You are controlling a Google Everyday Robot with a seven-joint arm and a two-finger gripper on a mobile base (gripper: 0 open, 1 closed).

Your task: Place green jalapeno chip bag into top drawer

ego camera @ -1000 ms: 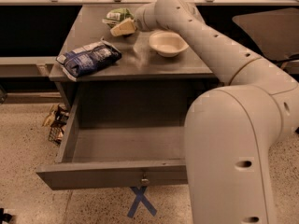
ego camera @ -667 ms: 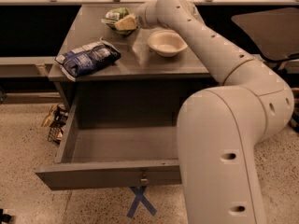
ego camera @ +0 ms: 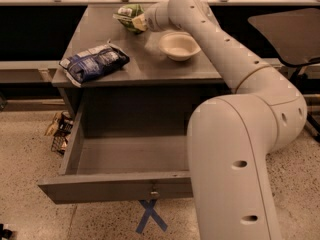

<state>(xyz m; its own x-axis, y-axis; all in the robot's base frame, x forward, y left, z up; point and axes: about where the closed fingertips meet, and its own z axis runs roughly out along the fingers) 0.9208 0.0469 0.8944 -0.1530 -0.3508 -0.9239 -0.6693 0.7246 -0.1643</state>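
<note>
Camera view: we are looking down on a grey table standing on a speckled stone floor, with a dark wall running behind it. A cross of blue tape is lying on the floor just in front of the table. At the left foot of the table a small wire basket is sitting with crumpled wrappers in it. A dark flat panel is showing at the right edge.

We are seeing the robot's white arm filling the right half of the scene and reaching across the tabletop to its far side. The gripper is sitting at the far centre of the table, right against the green chip bag; whether it is gripping the bag, we cannot tell. The bag is sitting tilted near the table's back edge, well apart from the drawer.

A white bowl is resting just beside the arm, its pale inside facing up. A larger blue chip bag is lying near the table's front left corner, one end hanging slightly over the edge.

Below the tabletop the top drawer is standing pulled far out, its grey floor in plain sight and a small metal knob showing on its front panel.
</note>
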